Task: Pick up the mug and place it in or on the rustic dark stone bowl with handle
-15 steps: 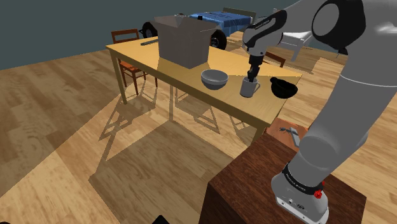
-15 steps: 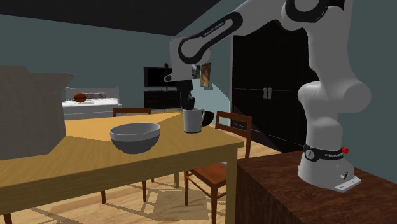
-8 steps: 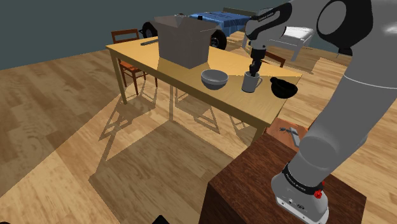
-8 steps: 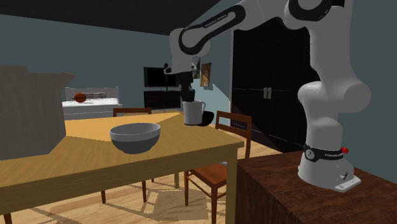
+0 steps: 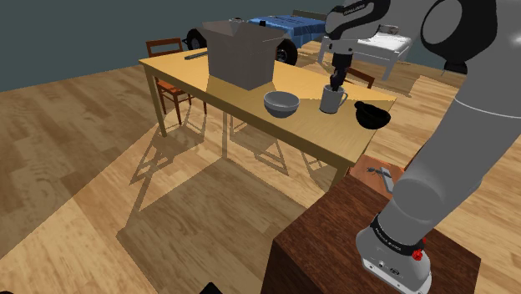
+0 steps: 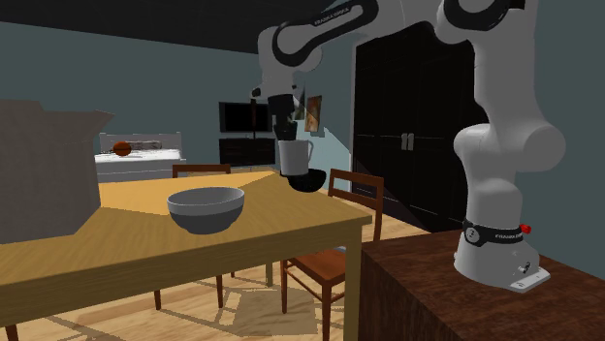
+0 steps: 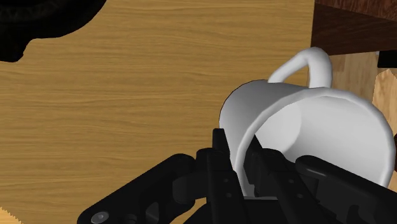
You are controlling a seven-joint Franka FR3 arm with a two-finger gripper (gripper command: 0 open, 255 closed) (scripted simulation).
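One empty white mug [image 5: 332,100] hangs clamped by its rim in the gripper [image 5: 336,86], near the dark bowl [image 5: 371,116].

No legible text, brand, label or number noted — small pale lettering on the forearm and base band of the arm [image 6: 499,145] cannot be read

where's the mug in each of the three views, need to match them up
Shoulder view: mug right of upper middle, between the grey bowl and the dark bowl.
Second exterior view: mug above centre, just over the dark bowl.
Wrist view: mug close up, its rim clasped by the end effector.
Shared landmark: the dark bowl, in the wrist view well away from the mug.
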